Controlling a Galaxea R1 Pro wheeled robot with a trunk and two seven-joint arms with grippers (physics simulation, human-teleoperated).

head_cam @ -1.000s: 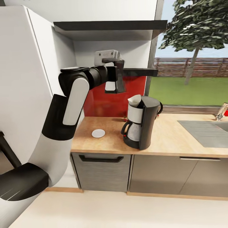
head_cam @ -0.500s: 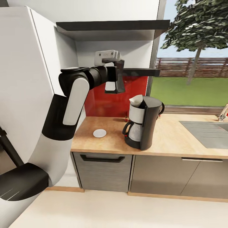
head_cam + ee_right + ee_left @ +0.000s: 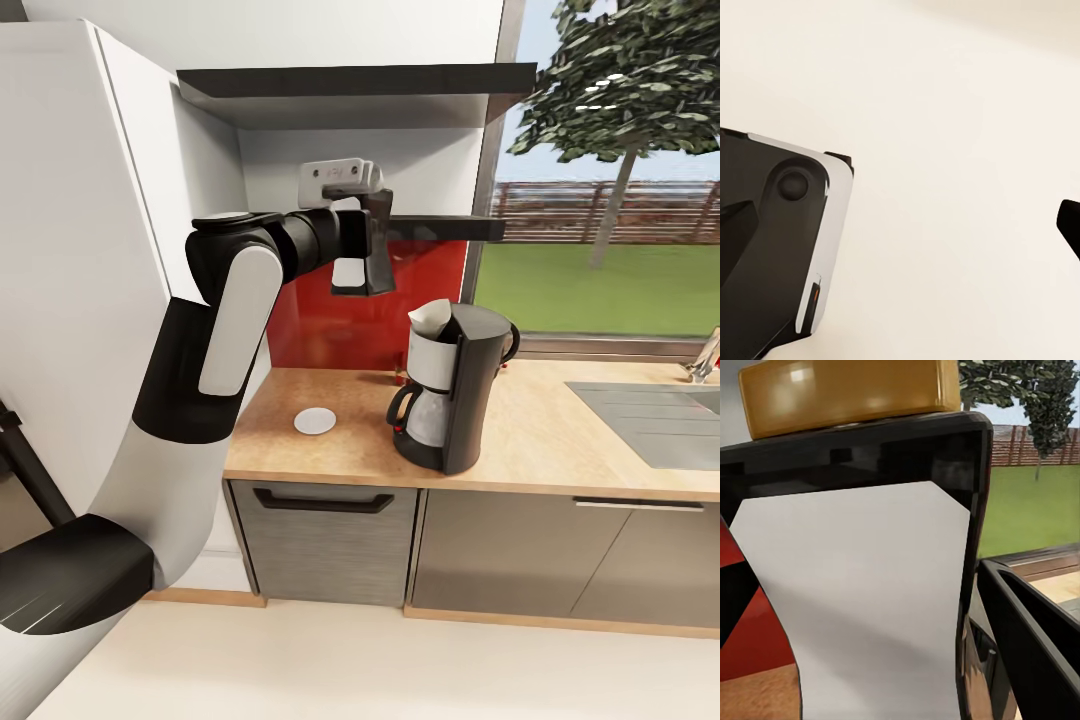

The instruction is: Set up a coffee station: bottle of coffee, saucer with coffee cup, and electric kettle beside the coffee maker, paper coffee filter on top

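- Standing on the kitchen countertop (image 3: 560, 440): the coffee maker (image 3: 455, 395), dark grey and upright, its glass carafe facing the room, well left of the inset sink (image 3: 655, 415).
- Paper coffee filter (image 3: 430, 318): off-white cone seated in the top of the coffee maker, its pointed edge rising above the basket.
- Saucer (image 3: 314, 421): small white plate lying flat on the countertop, near the coffee maker on its left, not touching it.
- Left gripper (image 3: 365, 262): raised above the countertop at the level of the kitchen shelf (image 3: 440, 229), fingers pointing level, forward; the jaws are clamped on the bottle of coffee (image 3: 862, 600).
- Bottle of coffee: in the left wrist view a white label on dark glass with a yellow cap (image 3: 847, 394), a dark finger (image 3: 1035, 645) just beside it; in the head view it sits between the fingers at the shelf's left end.
- Right gripper: jaw state cannot be told; the right wrist view gives pale floor (image 3: 945, 112) and a black-and-white robot part (image 3: 780, 247).
- Red backsplash (image 3: 330, 320): behind the countertop, below the shelf.
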